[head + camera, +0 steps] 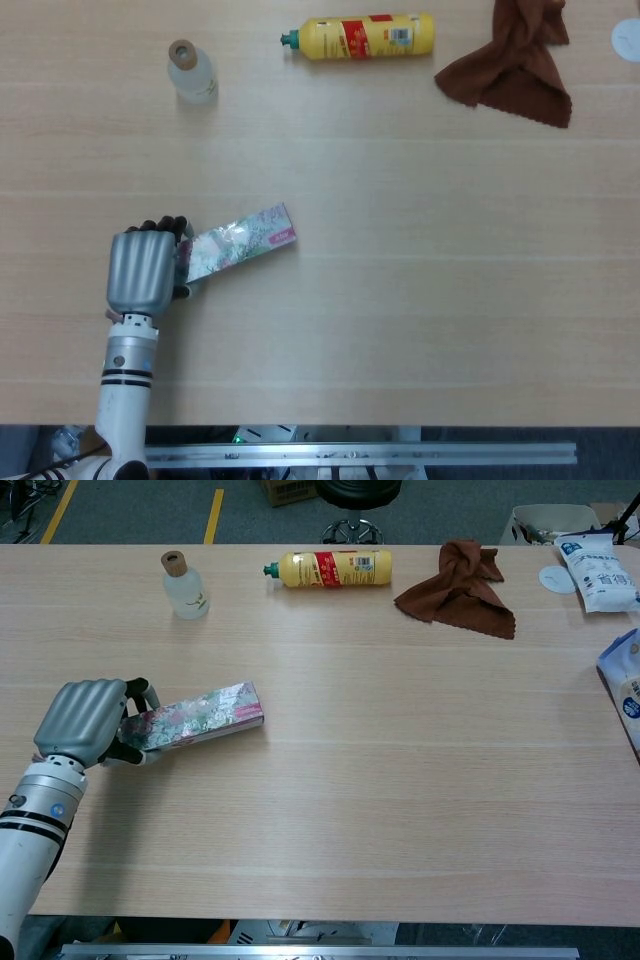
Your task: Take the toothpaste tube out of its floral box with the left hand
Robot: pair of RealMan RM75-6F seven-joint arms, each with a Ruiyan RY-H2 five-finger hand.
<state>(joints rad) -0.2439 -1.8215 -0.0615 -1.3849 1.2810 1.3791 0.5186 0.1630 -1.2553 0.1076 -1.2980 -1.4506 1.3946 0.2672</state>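
Observation:
The floral box (240, 243) (198, 717) is a long, narrow carton with a pink and green flower print. My left hand (142, 271) (84, 723) grips its near left end, with the fingers curled around it. The box's far end points right and rests on the table. The toothpaste tube does not show; it is hidden inside the box or by my fingers. My right hand is in neither view.
A small clear bottle (192, 72) with a cork cap stands at the back left. A yellow bottle (364, 36) lies on its side at the back. A brown cloth (516, 62) is crumpled at the back right. White packets (606, 572) lie at the far right edge.

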